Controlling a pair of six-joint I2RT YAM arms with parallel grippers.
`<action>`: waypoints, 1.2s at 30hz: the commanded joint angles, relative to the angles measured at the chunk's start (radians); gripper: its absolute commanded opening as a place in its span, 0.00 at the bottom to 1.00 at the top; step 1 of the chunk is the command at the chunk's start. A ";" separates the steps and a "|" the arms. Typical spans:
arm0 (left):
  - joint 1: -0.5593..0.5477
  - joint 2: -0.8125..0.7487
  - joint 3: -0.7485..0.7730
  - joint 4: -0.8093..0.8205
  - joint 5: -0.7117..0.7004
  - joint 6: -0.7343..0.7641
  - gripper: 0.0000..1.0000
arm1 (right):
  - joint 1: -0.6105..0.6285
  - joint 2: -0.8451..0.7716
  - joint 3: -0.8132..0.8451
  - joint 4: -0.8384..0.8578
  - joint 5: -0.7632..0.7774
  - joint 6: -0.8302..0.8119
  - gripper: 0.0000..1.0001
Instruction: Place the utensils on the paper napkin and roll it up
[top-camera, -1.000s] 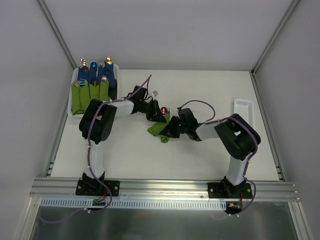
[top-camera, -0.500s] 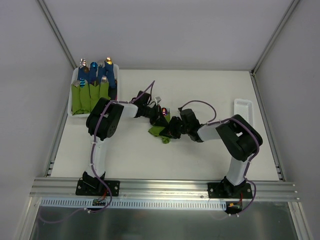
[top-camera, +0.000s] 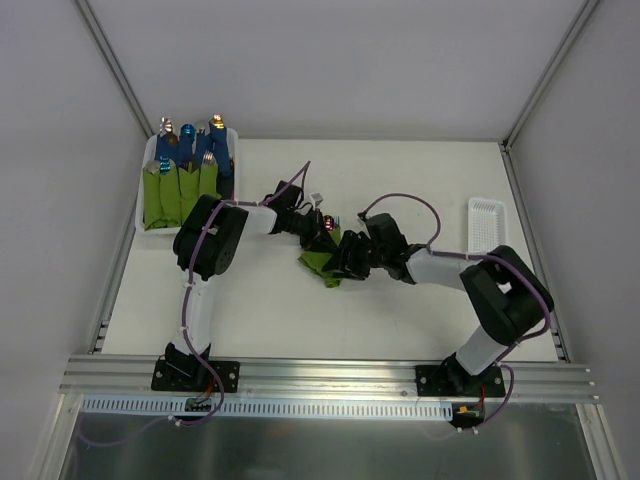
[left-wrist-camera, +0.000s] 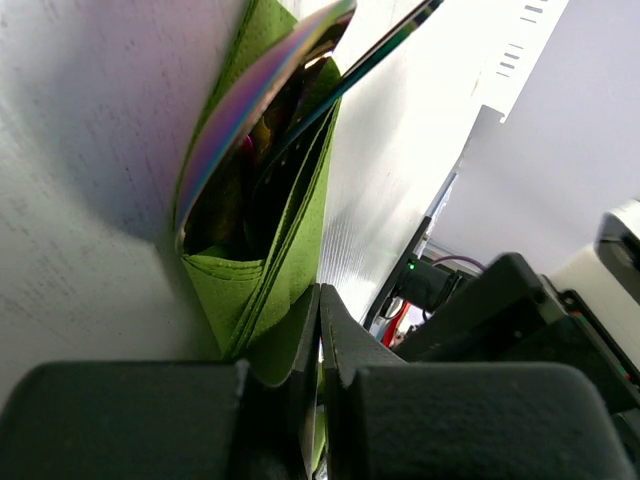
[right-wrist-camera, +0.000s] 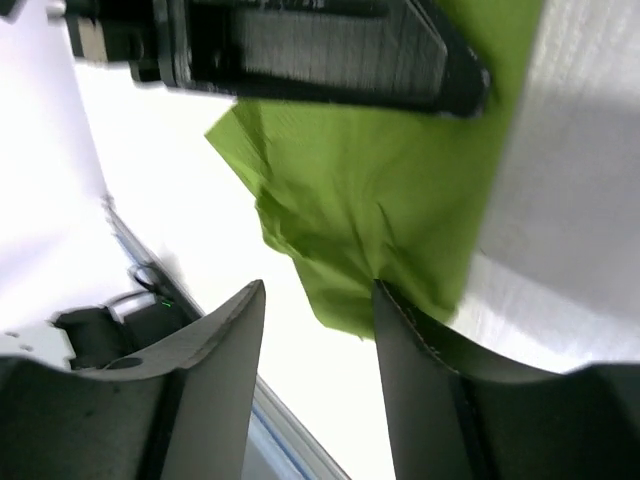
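Where the two arms meet at mid-table, everything of note sits in one small knot. White table, walled on three sides.

Left arm reaches right and slightly far. Right arm reaches left, its elbow folded near the right edge.

White bin in the far-left corner holds green-wrapped bundles with blue-wrapped ones behind, standing side by side. A small white tray lies by the right edge, well apart from the work.

The paper napkin lies mid-table between the two grippers, folded over into a layered pocket, with one crumpled corner pointing near. In the left wrist view the folds stand on edge against the table.

The utensils sit inside that pocket. One broad iridescent piece and at least one slim dark one are visible, and their ends stick out past the far edge of the fold. From above, a reddish shine shows there.

Left gripper: jaws pressed together on the napkin, a sliver of green showing in the seam between them.

Right gripper: jaws apart, straddling the napkin's near corner. The sheet's edge runs up to one finger, but whether it touches is unclear.
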 joint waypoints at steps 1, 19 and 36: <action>0.010 0.041 0.001 -0.070 -0.130 0.066 0.00 | 0.002 -0.081 0.051 -0.240 0.066 -0.152 0.49; 0.012 0.044 0.012 -0.086 -0.118 0.078 0.00 | 0.002 -0.006 0.068 -0.193 0.013 -0.155 0.17; 0.012 0.048 0.014 -0.087 -0.116 0.072 0.00 | 0.057 0.088 0.111 -0.395 0.077 -0.255 0.09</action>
